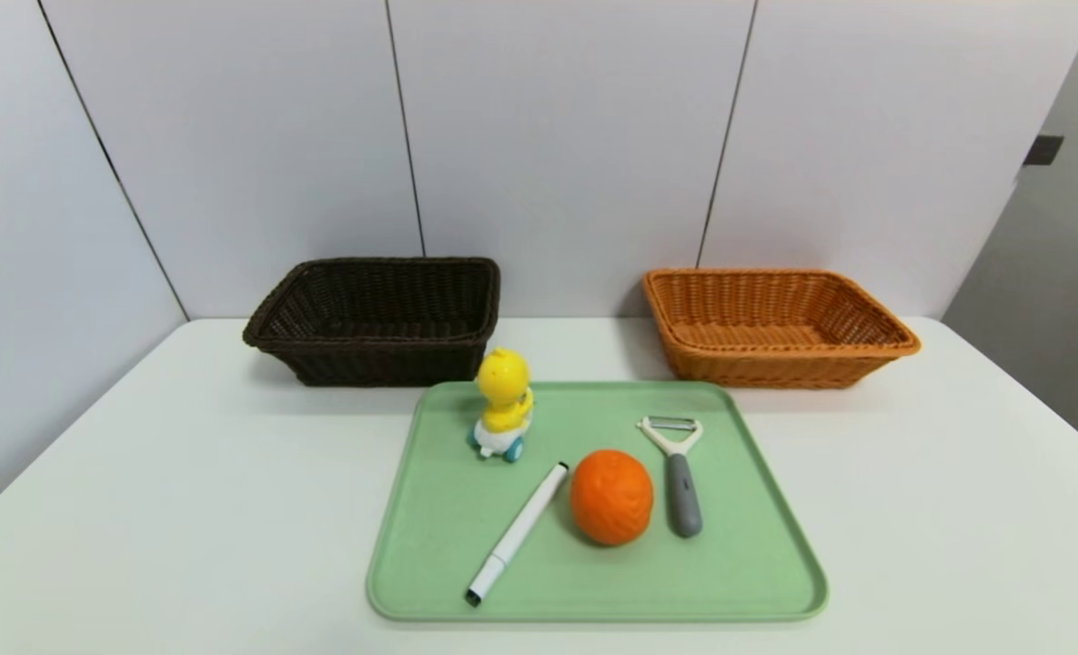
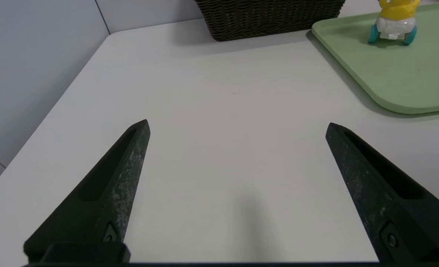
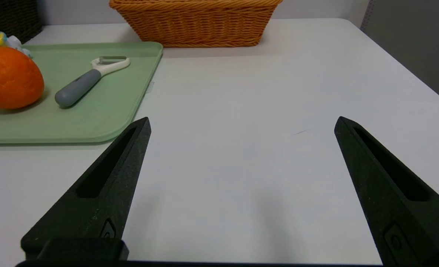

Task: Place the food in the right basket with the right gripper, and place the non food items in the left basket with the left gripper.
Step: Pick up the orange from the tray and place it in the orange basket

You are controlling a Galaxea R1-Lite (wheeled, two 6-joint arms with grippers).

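Orange fruit (image 3: 10,78), roundish, no long axis, lies forward and leftward of the nearer right gripper (image 3: 242,124), spread wide, empty.

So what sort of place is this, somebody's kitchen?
More likely a test or demonstration booth, though I can't be sure: plain pale panels wall in a bare white table, and a toy duck shares a green tray with a peeler.
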